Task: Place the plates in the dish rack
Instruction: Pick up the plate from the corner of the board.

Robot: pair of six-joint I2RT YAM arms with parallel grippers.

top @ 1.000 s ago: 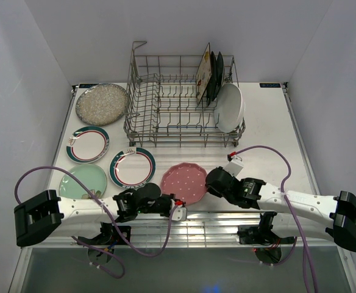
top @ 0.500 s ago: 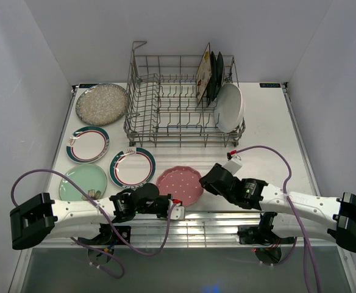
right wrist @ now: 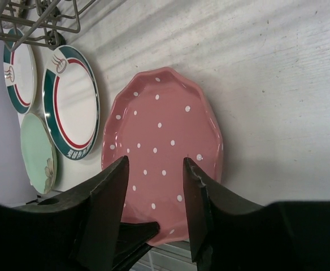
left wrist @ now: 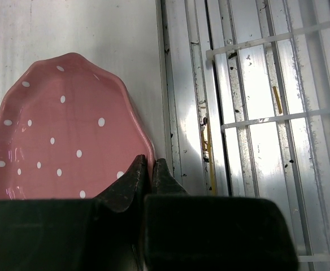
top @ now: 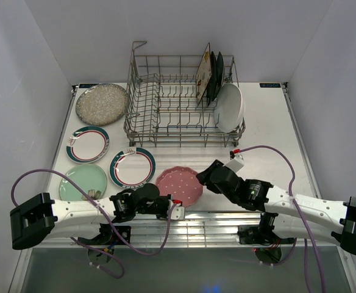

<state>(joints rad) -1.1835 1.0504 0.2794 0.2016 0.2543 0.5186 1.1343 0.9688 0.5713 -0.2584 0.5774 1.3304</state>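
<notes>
The pink scalloped plate [top: 178, 185] with white dots lies at the table's near edge; it also shows in the left wrist view [left wrist: 63, 135] and the right wrist view [right wrist: 165, 141]. My left gripper [top: 175, 202] [left wrist: 150, 164] is shut on its near rim. My right gripper [top: 207, 176] [right wrist: 156, 161] is open just above the plate's right part, touching nothing. The dish rack [top: 166, 104] stands at the back and holds a cream floral square plate [top: 203, 73], two black plates [top: 216, 74] and a white oval plate [top: 230, 107].
Left of the rack lie a speckled silver plate [top: 102, 104], two teal-rimmed white plates [top: 88, 144] [top: 132, 166] and a pale green plate [top: 82, 181]. Metal rails [top: 227, 220] run along the near edge. White walls close in both sides.
The pink plate has slid a little to the left with my left gripper. My right gripper has moved left and forward over the plate's right part.
</notes>
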